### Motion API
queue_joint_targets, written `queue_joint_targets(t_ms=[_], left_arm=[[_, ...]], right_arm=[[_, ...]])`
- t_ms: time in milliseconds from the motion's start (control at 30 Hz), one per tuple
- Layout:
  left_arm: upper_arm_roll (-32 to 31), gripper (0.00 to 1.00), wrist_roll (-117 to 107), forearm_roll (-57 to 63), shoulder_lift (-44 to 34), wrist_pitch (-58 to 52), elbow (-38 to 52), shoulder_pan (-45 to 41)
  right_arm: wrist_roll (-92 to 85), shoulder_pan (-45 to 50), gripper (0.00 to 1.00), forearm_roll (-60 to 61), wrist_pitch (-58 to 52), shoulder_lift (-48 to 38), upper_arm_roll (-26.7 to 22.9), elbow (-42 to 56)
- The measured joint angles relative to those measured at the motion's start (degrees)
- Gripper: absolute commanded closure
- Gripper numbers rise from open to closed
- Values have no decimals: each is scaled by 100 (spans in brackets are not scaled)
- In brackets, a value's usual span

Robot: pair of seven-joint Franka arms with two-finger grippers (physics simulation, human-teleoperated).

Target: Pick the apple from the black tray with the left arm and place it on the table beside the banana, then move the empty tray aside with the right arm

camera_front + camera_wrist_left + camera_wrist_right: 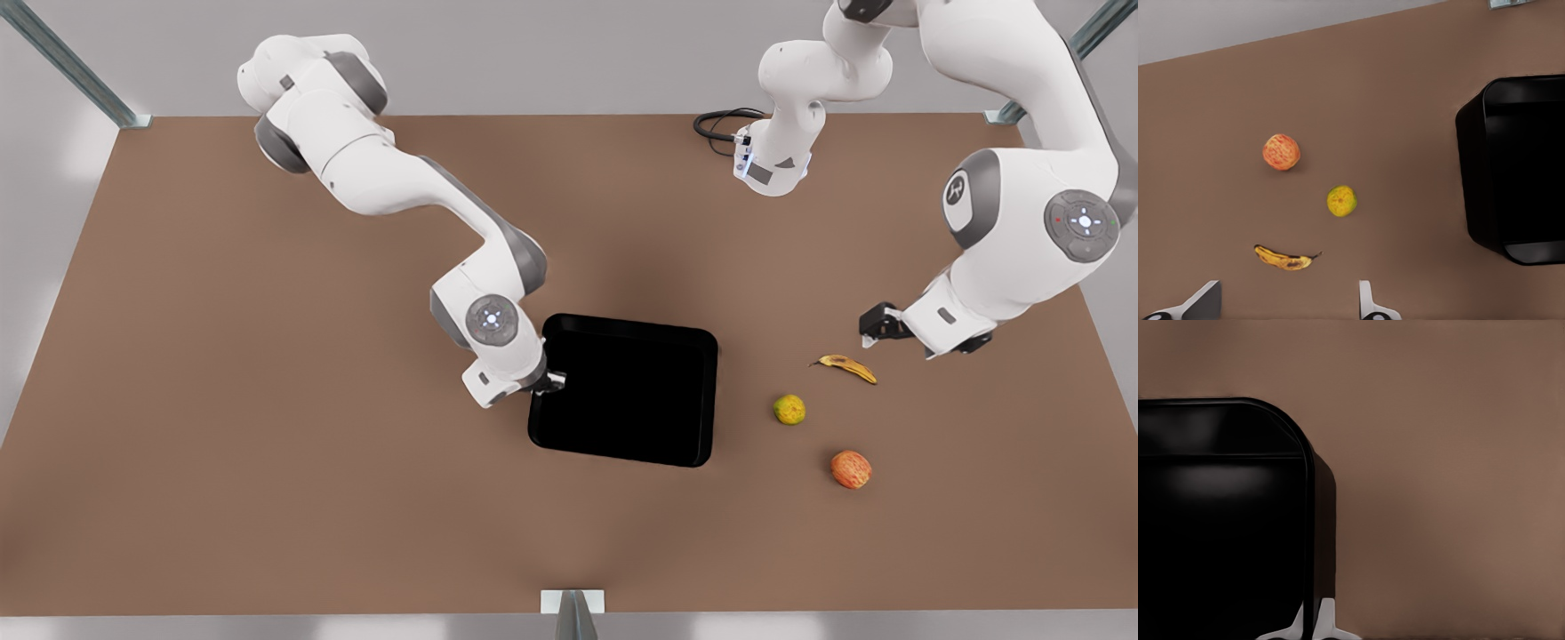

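Note:
The apple (851,468) (1281,152) lies on the brown table (267,462), toward the front view's right and a short way in front of the banana (846,366) (1285,259). The black tray (622,391) (1525,167) (1218,533) sits mid-table with nothing in it. My left gripper (876,324) (1286,308) hovers open just behind the banana, holding nothing. My right gripper (556,380) (1313,625) is at the tray's edge on the front view's left. Its fingers (1328,620) are pinched on the raised rim.
A yellow-green round fruit (789,409) (1341,201) lies between the tray and the apple. A black cable (720,124) coils at the table's back edge. A metal bracket (573,604) sits at the front edge. Bare tabletop stretches out on the front view's left.

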Motion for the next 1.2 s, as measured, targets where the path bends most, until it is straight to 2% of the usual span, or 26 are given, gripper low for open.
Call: queue_joint_targets(t_ms=[200, 567, 800, 1200], left_arm=[[-3, 0, 20, 7, 31, 23, 3, 1], [-9, 0, 42, 40, 42, 60, -3, 0], [-9, 0, 51, 33, 44, 109, -13, 1], [-9, 0, 60, 24, 38, 129, -13, 1]], right_arm=[[-476, -143, 88, 87, -1025, -284, -219, -23], [-1911, -366, 88, 285, -2540, -1056, -1316, -21], [-3117, -376, 88, 335, -2902, -1169, -2349, -23], [-5196, -523, 88, 449, -3036, -1287, -3475, -22]])
